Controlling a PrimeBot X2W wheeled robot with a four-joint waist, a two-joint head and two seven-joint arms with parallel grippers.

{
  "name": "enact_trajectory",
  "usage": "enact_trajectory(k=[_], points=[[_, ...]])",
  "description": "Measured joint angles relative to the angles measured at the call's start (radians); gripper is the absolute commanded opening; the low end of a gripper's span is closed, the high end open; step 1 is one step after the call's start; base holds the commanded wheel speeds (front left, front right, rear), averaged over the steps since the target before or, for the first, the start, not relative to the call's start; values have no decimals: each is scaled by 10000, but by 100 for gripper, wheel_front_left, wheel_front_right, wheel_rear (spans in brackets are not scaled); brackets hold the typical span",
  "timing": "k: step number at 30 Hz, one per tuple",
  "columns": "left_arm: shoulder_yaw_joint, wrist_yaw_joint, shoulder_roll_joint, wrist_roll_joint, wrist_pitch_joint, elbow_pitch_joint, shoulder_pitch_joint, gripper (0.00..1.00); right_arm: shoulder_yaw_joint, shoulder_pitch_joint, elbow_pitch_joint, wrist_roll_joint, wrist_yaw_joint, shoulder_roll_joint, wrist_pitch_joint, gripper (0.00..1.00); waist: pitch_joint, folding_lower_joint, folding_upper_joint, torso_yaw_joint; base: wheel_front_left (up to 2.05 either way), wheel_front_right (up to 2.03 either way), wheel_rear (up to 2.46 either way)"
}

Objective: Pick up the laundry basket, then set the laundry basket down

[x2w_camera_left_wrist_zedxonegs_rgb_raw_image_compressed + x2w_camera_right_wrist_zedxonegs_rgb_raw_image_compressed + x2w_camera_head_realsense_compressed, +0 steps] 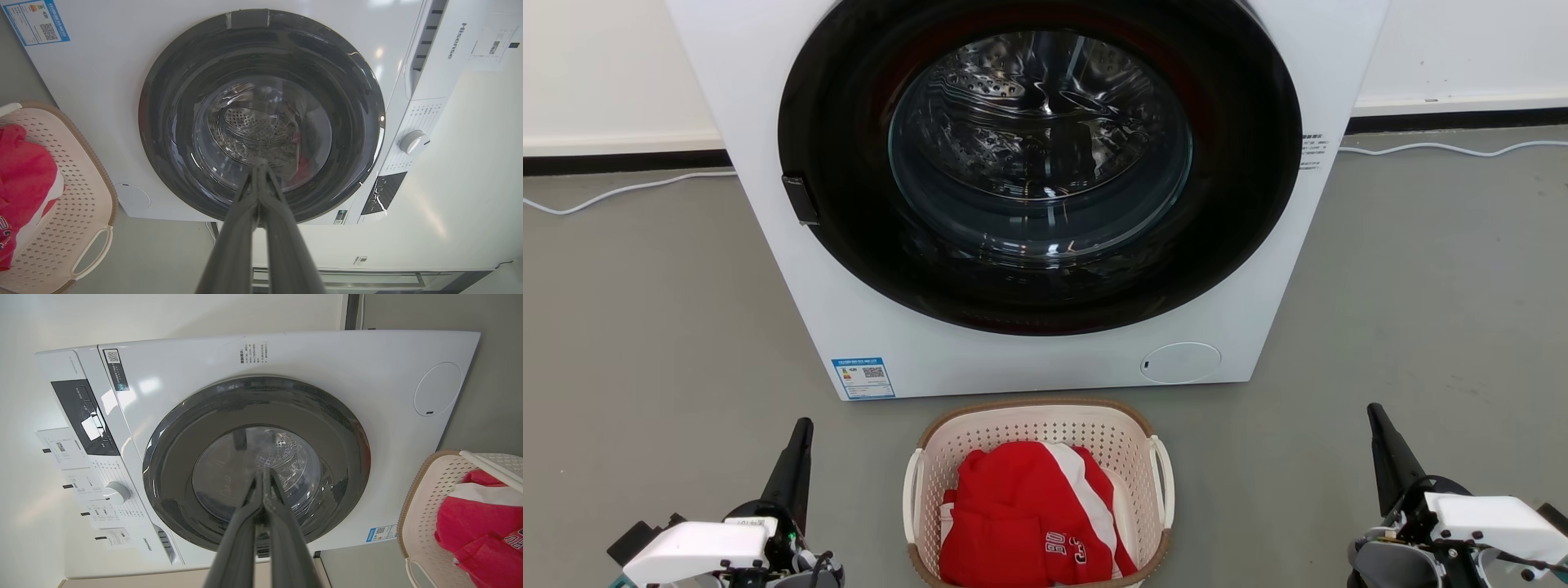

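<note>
Where red cloth [1021, 514] lies, laundry basket [1045, 429] — floor hidden, edge cropped.

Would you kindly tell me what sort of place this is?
Probably a laundry area: a front-loading washing machine stands here, with a laundry basket of red clothes on the grey floor before it.

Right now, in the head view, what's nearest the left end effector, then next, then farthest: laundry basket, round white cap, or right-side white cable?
1. laundry basket, beside the left end effector, to its right.
2. round white cap, low on the washer front.
3. white cable, far right, by the wall.
</note>
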Motion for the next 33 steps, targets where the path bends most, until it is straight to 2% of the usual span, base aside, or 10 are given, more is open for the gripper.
enact_trajectory(k=[33], points=[[0,0,0,0,0,0,0,0,0,0,0,0,0,0,0,0,0,0,0,0,0,0,0]])
